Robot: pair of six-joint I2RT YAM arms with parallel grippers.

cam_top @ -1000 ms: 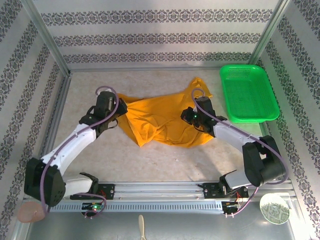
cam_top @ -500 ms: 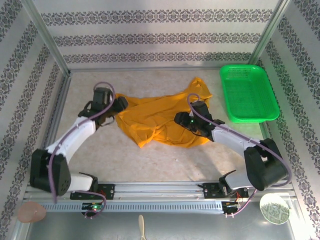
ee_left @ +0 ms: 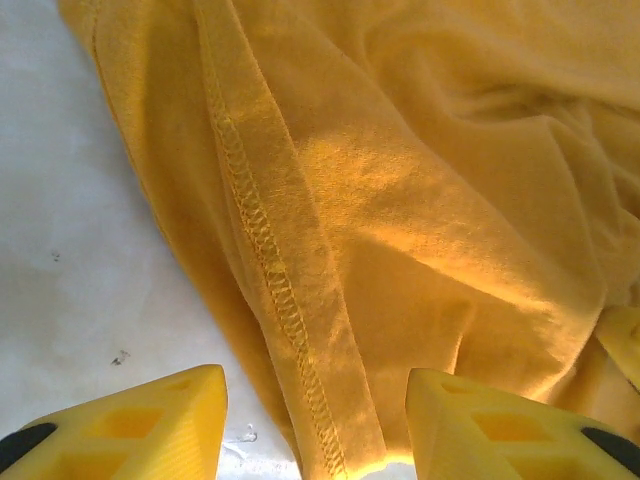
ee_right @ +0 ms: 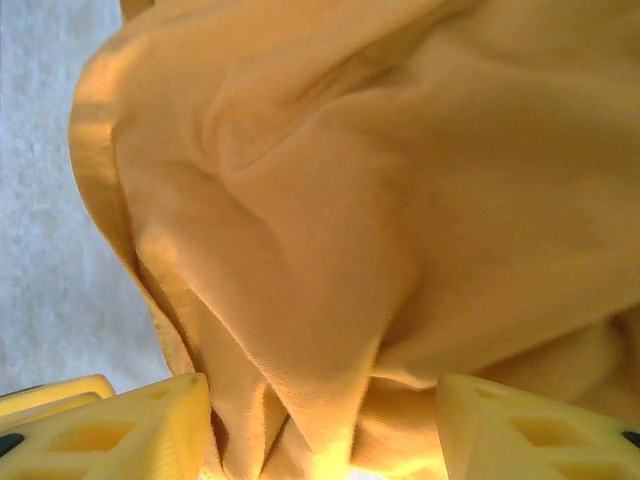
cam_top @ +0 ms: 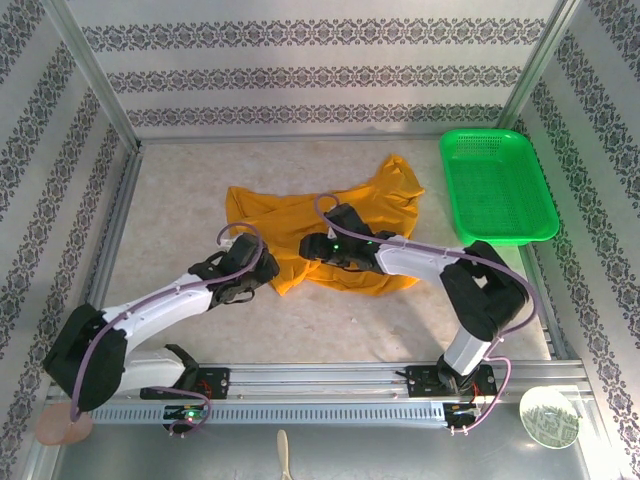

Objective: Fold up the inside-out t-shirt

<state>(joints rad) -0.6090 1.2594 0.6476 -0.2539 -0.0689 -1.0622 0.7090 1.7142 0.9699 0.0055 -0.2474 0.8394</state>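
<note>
Crumpled inside-out t-shirt [cam_top: 330,215] mid-table [cam_top: 170,200], near green basket [cam_top: 497,185].
At the near-left hem, left gripper [cam_top: 258,275] [ee_left: 315,430] with fingers [ee_left: 130,425] spread, stitched seam lying between, nothing pinched; over the near middle fold, right gripper [cam_top: 310,248] [ee_right: 320,430] with fingers [ee_right: 110,425] likewise apart, bunched cloth between, unclamped.

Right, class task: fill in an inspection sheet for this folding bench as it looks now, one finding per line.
Surface: pale table, bare around the cloth.
Job's things: inside-out t-shirt, crumpled, unfolded, mid-table.
Clutter: green basket at far right, nothing in it.
Hands: left hand open over the hem; right hand open over a bunched fold.
Cables: purple cables in loose loops, no snag seen.
Surroundings: patterned walls, metal frame.
</note>
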